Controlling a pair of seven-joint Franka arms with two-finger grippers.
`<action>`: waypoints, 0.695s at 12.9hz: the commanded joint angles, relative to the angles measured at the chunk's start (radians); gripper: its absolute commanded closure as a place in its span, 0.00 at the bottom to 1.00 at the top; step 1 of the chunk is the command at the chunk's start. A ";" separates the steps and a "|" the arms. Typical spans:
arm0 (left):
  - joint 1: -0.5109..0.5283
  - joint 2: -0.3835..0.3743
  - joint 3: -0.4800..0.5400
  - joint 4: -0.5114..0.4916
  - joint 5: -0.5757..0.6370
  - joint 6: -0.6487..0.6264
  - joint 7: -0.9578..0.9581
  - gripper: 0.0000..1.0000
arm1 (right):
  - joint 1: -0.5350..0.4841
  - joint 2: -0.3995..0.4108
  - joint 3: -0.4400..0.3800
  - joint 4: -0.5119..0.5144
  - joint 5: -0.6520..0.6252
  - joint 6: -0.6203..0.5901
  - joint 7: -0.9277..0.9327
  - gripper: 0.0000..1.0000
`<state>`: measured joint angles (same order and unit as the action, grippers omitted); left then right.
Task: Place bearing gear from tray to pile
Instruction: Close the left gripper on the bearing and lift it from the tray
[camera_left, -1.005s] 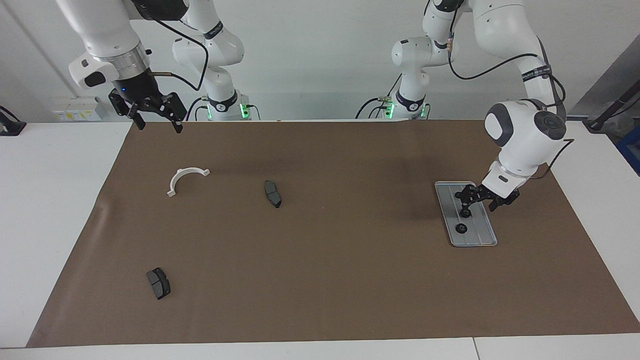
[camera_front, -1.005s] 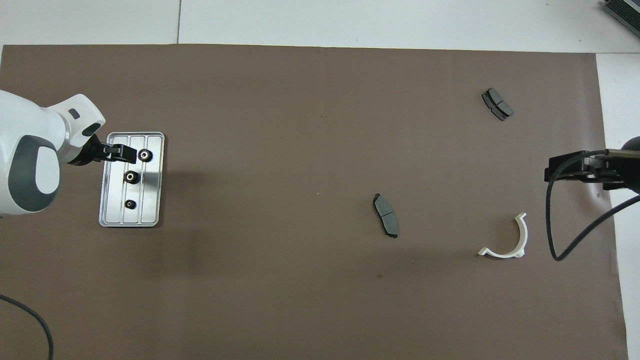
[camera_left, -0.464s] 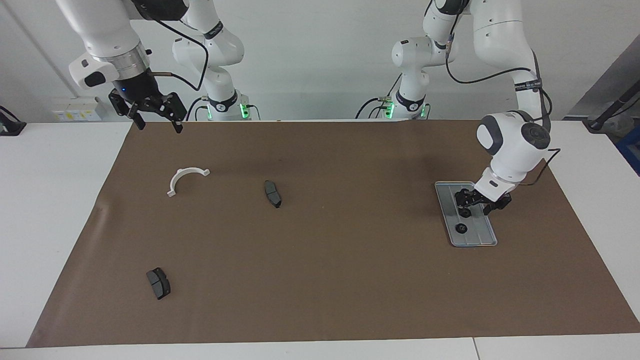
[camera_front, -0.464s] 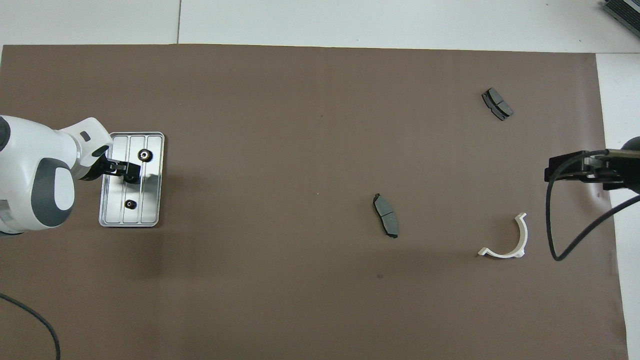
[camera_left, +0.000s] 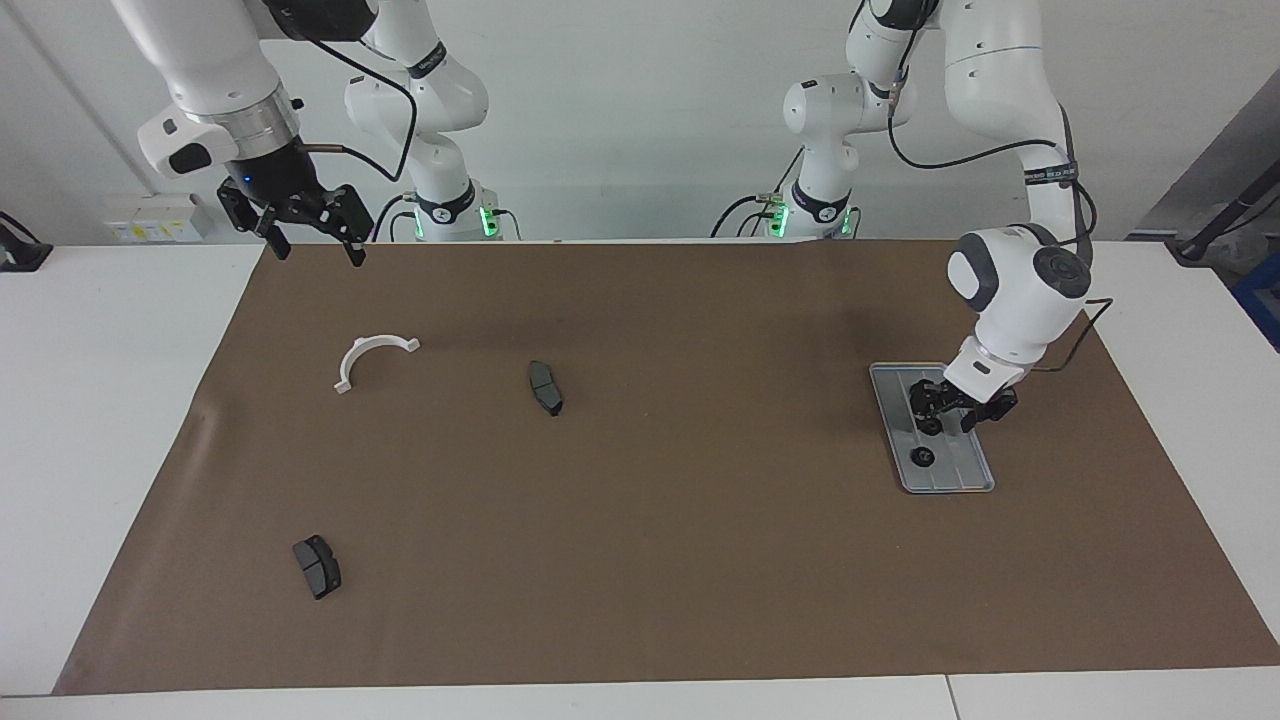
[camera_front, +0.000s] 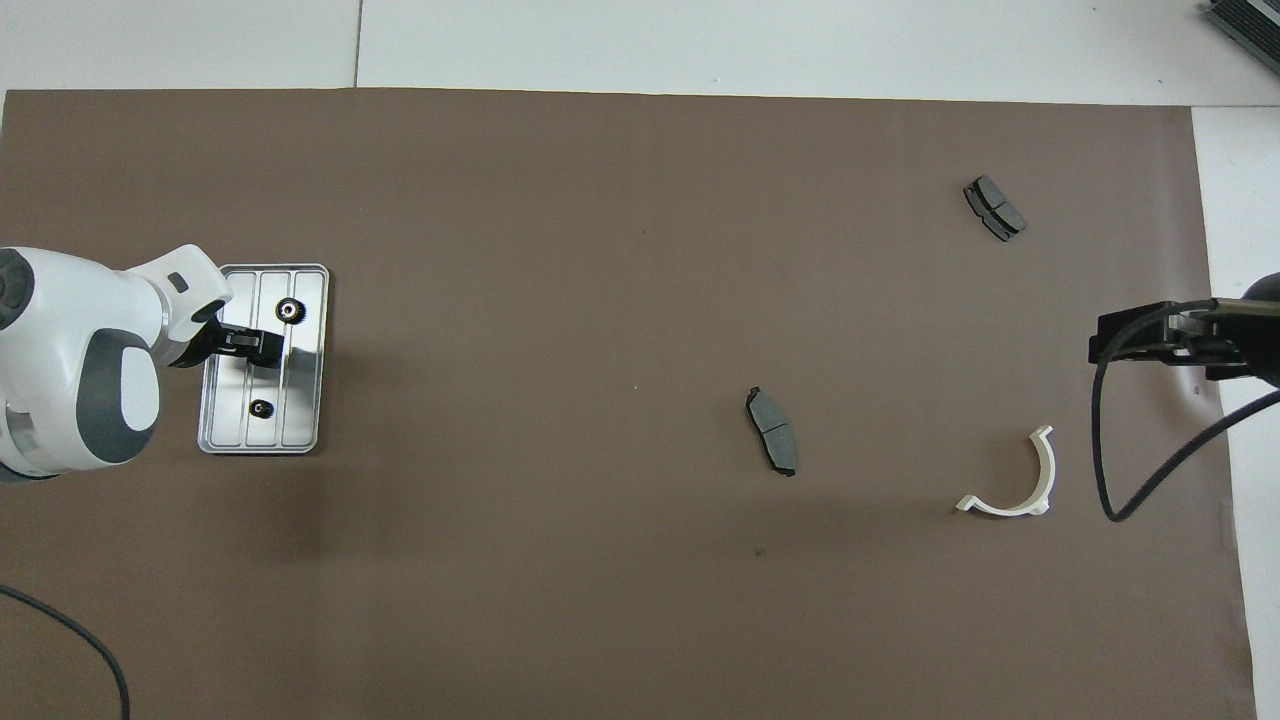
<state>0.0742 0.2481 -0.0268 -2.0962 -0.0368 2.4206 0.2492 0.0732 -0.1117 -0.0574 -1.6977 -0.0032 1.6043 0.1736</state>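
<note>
facing view: my left gripper (camera_left: 935, 418) down on the tray (camera_left: 975, 470) at the middle gear, grip unreadable; my right gripper (camera_left: 312, 240) waits aloft, fingers apart. overhead view: two gears (camera_front: 289, 310) (camera_front: 260, 408) visible in tray (camera_front: 300, 435); no legible writing.

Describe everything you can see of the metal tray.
The tray is a flat, silver-grey metal rectangle with rounded corners, a raised rim and lengthwise ridges. It lies flat on the brown mat toward the left arm's end of the table. Small black gears sit in it: one farthest from the robots, one nearest. The left end effector is down over the middle, hiding what is under it.
</note>
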 joint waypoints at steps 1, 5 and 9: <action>0.007 0.000 -0.004 -0.027 -0.012 0.057 0.005 0.25 | -0.004 -0.016 -0.001 -0.008 0.029 -0.015 -0.023 0.00; -0.007 0.002 -0.004 -0.064 -0.012 0.115 -0.045 0.25 | -0.004 -0.017 -0.001 -0.008 0.029 -0.015 -0.023 0.00; -0.007 0.005 -0.004 -0.064 -0.012 0.117 -0.047 0.32 | -0.004 -0.016 -0.001 -0.008 0.029 -0.015 -0.023 0.00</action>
<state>0.0727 0.2524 -0.0336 -2.1426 -0.0374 2.5060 0.2118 0.0732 -0.1117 -0.0574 -1.6977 -0.0032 1.6043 0.1736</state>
